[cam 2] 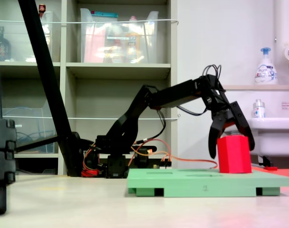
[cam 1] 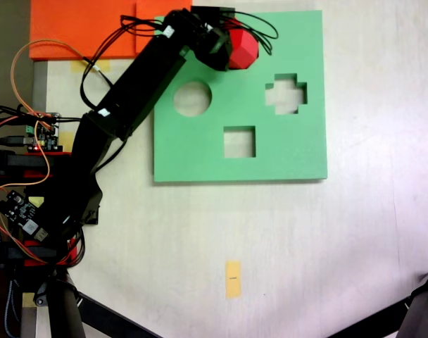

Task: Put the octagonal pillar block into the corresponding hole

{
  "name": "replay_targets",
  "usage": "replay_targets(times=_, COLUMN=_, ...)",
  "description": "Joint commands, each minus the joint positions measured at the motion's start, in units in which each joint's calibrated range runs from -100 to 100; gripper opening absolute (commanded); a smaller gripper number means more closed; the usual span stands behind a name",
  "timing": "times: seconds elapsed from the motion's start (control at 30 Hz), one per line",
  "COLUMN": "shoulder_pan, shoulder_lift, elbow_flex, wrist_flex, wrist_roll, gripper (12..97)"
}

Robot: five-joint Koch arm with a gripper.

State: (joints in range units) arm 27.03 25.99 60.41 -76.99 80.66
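The red octagonal pillar block (cam 1: pixel 245 49) (cam 2: pixel 235 156) stands upright on the far part of the green foam board (cam 1: pixel 200 158) (cam 2: pixel 192 183). My gripper (cam 1: pixel 233 41) (cam 2: pixel 231 151) hangs over it with its black jaws one on each side of the block. In the side-on fixed view the gripper is closed on the block and grips it. The corresponding hole is hidden under the block and gripper. I cannot tell whether the block's base sits in it or on the board's top.
The board also has a round cutout (cam 1: pixel 193 98), a cross cutout (cam 1: pixel 285 94) and a square cutout (cam 1: pixel 239 141). An orange sheet (cam 1: pixel 80 28) lies beyond the board. Circuit boards and wires (cam 1: pixel 41 134) crowd the arm's base. Yellow tape (cam 1: pixel 233 279) marks the table.
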Motion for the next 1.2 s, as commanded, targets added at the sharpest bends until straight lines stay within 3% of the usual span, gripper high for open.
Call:
replay_targets(times=0.0, shoulder_pan=0.24, shoulder_lift=-0.43, elbow_flex=4.69, wrist_flex=6.08, wrist_roll=-2.69, gripper=36.0)
replay_targets(times=0.5, shoulder_pan=-0.10, shoulder_lift=3.62, elbow_flex=4.69, wrist_flex=8.10, wrist_roll=-7.47, gripper=37.4)
replay_targets(times=0.87, shoulder_pan=-0.34, shoulder_lift=5.43, elbow_flex=4.69, wrist_flex=12.14, wrist_roll=-8.06, gripper=63.2)
replay_targets(times=0.93, shoulder_pan=-0.29, shoulder_lift=5.57, elbow_flex=4.69, wrist_flex=12.72, wrist_roll=-8.06, gripper=73.0)
replay_targets(times=1.0, shoulder_pan=-0.20, shoulder_lift=5.57, elbow_flex=4.69, wrist_flex=14.36, wrist_roll=-8.06, gripper=91.3)
replay_targets(times=1.03, shoulder_pan=-0.15, shoulder_lift=5.57, elbow_flex=4.59, wrist_flex=15.03, wrist_roll=-8.06, gripper=95.9)
replay_targets(times=1.17, shoulder_pan=-0.10, shoulder_lift=5.01, elbow_flex=4.69, wrist_flex=14.65, wrist_roll=-8.06, gripper=95.9)
